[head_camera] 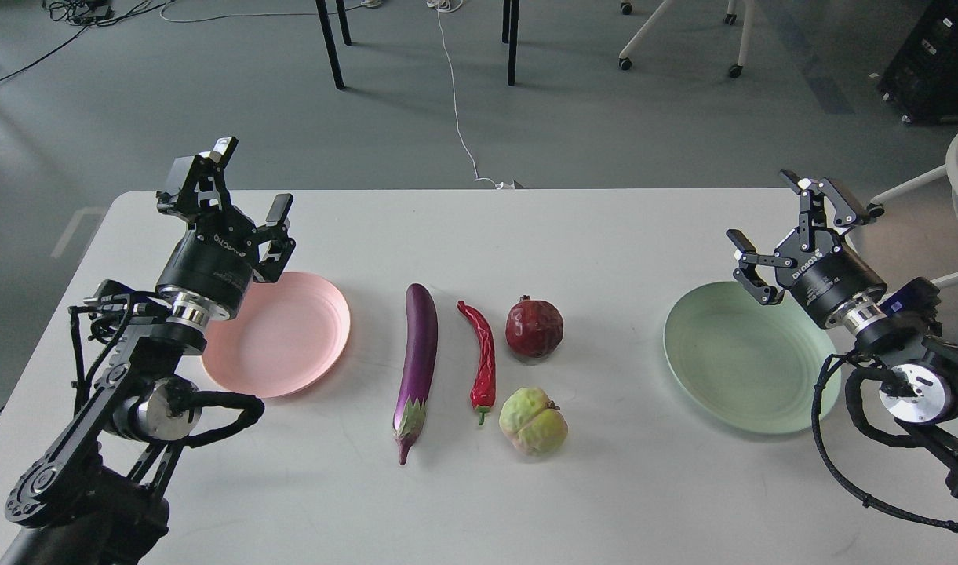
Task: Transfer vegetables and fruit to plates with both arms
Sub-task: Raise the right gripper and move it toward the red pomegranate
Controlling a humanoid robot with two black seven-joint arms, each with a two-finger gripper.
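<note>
A long purple eggplant [416, 369] lies lengthwise at the table's middle, with a red chili pepper [482, 357] just to its right. Right of the pepper sit a dark red pomegranate [533, 326] and, nearer me, a lumpy yellow-green fruit [533, 421]. The pink plate [290, 337] lies left of them and holds nothing. The mint green plate [741, 357] lies on the right, also bare. My left gripper [251, 184] is raised above the pink plate's far left rim, open and holding nothing. Above the green plate's far right rim hangs my right gripper [769, 216], open too.
The white table [479, 502] ends a little beyond the plates. Past that edge are grey floor, black table legs [329, 43], a white cable [459, 118] and chair bases [682, 39]. My arm links and looped cables fill both near corners.
</note>
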